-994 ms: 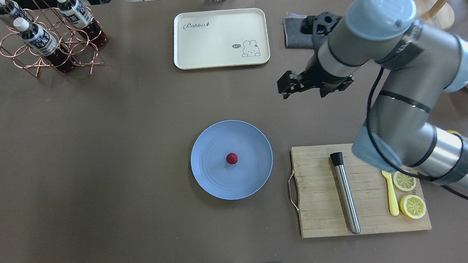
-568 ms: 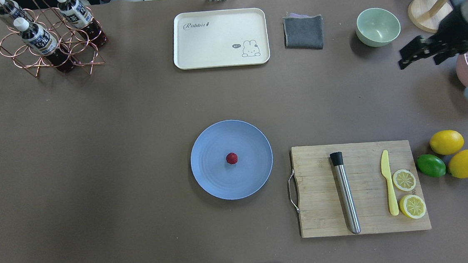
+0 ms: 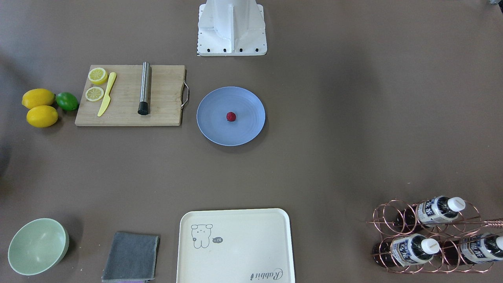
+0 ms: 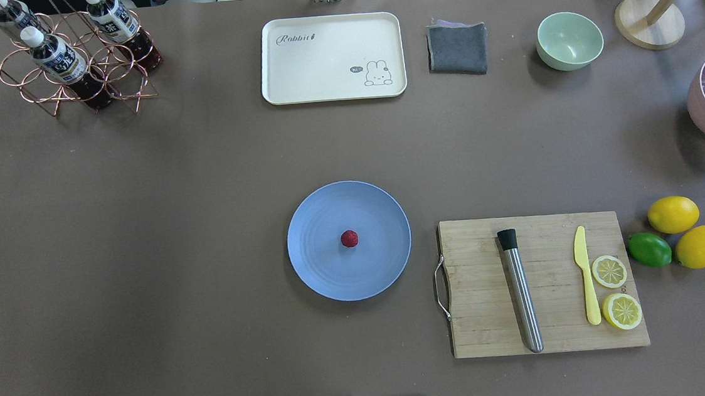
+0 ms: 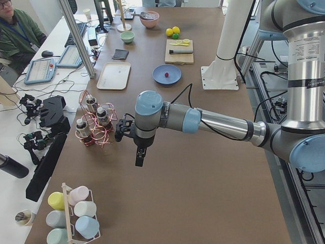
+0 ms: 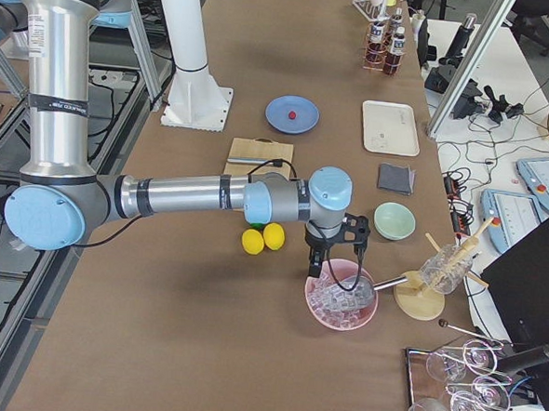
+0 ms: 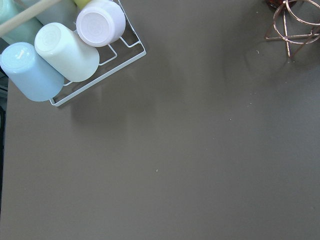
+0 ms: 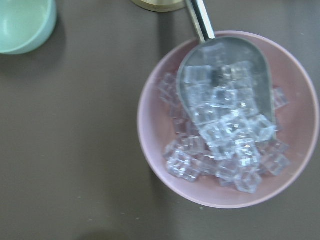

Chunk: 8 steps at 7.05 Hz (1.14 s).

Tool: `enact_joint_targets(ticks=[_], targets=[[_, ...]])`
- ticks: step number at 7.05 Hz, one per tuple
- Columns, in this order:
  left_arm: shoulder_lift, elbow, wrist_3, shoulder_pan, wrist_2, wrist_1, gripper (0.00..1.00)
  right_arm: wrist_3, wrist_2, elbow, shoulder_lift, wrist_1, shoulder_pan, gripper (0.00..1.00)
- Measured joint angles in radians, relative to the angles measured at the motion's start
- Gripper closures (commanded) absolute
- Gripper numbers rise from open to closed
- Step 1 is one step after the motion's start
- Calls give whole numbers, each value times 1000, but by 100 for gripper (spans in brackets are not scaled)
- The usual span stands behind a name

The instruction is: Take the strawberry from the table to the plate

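Strawberry (image 4: 349, 238) lying at the centre of the blue plate (image 4: 320, 270), which rests mid-tabletop (image 4: 173, 237), just beside the handle end of the wooden cutting board (image 4: 481, 314). Left pincer (image 5: 139, 156), seen only from the side, hangs fingers-down above bare tabletop near the copper bottle rack (image 5: 94, 124). Right pincer (image 6: 316, 264), likewise seen only from the side, hangs over the pink bowl (image 8: 300, 150) of ice cubes. Whether either pincer is wide or narrow cannot be told; both are well apart from the plate
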Motion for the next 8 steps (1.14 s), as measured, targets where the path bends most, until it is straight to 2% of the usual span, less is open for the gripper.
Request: enact_joint_targets(ticks=[2, 8], targets=[[-25, 21, 0, 1, -26, 0, 2, -109, 6, -35, -15, 0, 61, 0], [-40, 79, 1, 3, -22, -17, 2, -126, 14, -43, -8, -5, 72, 0]])
